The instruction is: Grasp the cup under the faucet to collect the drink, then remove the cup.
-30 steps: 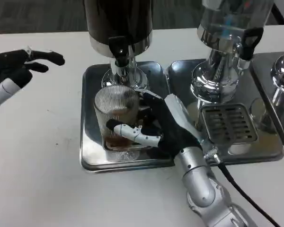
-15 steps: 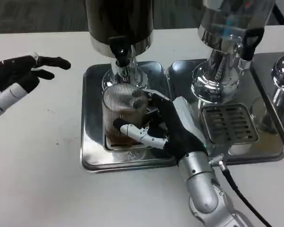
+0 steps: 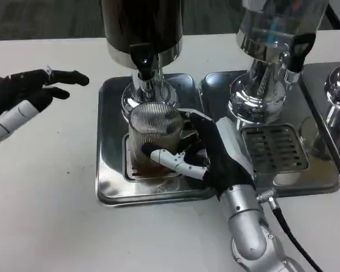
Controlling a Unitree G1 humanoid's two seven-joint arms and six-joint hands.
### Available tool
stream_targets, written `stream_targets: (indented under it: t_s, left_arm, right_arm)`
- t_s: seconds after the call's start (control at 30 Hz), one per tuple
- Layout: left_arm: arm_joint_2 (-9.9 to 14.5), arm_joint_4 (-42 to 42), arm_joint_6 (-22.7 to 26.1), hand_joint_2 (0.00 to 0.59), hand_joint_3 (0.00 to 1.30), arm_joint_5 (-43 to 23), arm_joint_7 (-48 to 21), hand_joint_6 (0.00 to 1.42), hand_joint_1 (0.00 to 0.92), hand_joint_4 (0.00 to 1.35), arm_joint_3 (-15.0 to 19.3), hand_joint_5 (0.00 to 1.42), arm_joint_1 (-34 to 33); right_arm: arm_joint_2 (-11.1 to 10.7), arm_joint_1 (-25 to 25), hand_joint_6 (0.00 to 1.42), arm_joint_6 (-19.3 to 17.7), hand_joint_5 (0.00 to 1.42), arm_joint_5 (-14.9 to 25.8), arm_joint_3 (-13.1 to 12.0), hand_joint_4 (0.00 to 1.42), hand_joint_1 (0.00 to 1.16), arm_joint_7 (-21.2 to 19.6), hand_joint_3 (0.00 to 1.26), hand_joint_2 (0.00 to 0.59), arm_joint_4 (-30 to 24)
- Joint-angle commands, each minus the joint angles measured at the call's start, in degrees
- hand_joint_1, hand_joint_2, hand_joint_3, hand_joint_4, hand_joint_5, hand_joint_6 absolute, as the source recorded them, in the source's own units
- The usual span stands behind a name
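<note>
Right hand (image 3: 207, 156) grips the one ribbed cup (image 3: 153, 139), hiding its right side; left hand (image 3: 28, 90) hovers, fingers spread, partly cropped

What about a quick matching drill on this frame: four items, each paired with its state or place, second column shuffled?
Items:
1. right hand
2. left hand
3. ribbed cup
4. dark dispenser

States or places:
A. stands on the left metal tray, faucet above the cup
B. over the bare table, fingers apart, holding nothing
C. wrapped around the cup
D. under the faucet, brown drink in its bottom

Pairs: 1-C, 2-B, 3-D, 4-A
</note>
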Motion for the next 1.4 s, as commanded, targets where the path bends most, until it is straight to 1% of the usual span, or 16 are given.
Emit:
stream_targets:
  t_s: [0.03, 0.43, 0.6, 0.67, 1.0, 1.2, 1.4]
  left_arm:
    - [-0.43, 1.18, -0.76, 0.145, 0.38, 0.90, 0.10, 0.32, 0.000, 0.25, -0.71, 0.19, -0.78]
    - [-0.44, 2.55, -1.09, 0.145, 0.37, 1.42, 0.39, 0.32, 0.000, 0.25, -0.98, 0.19, -1.61]
    - [-0.45, 3.09, -1.33, 0.145, 0.37, 1.58, 0.40, 0.32, 0.000, 0.25, -1.03, 0.19, -1.82]
    - [-0.50, 3.25, -1.43, 0.145, 0.37, 1.67, 0.42, 0.32, 0.000, 0.25, -1.08, 0.19, -1.89]
    - [-0.81, 4.37, -1.69, 0.143, 0.36, 1.94, 0.34, 0.32, 0.000, 0.25, -1.52, 0.19, -2.61]
    - [-0.78, 4.58, -2.65, 0.141, 0.36, 2.30, 0.24, 0.32, 0.000, 0.25, -1.93, 0.19, -2.58]
    - [-0.92, 4.45, -4.01, 0.144, 0.35, 2.41, 0.11, 0.32, 0.000, 0.23, -2.28, 0.19, -1.97]
  right_arm:
    - [0.10, 0.57, 0.65, -1.02, 0.64, 0.44, -1.02, 0.62, 0.60, -1.04, 0.49, 0.224, -1.49]
    - [0.24, 1.20, 0.66, -1.61, 0.65, 0.31, -1.82, 0.63, 0.59, -1.95, 0.50, 0.232, -3.17]
    - [0.24, 1.47, 0.66, -1.85, 0.66, 0.57, -2.16, 0.63, 0.60, -1.64, 0.51, 0.246, -4.00]
    - [0.21, 1.80, 0.67, -1.81, 0.66, 0.64, -2.29, 0.63, 0.60, -1.45, 0.51, 0.255, -4.73]
    - [-0.14, 3.31, 0.69, -1.36, 0.67, 0.59, -2.84, 0.64, 0.62, -1.15, 0.52, 0.265, -7.86]
    - [-0.78, 4.29, 0.71, -0.70, 0.67, -0.10, -3.00, 0.64, 0.62, -0.99, 0.52, 0.266, -9.92]
    - [-2.02, 6.03, 0.72, 0.21, 0.68, -0.30, -3.36, 0.66, 0.63, -0.35, 0.54, 0.266, -12.99]
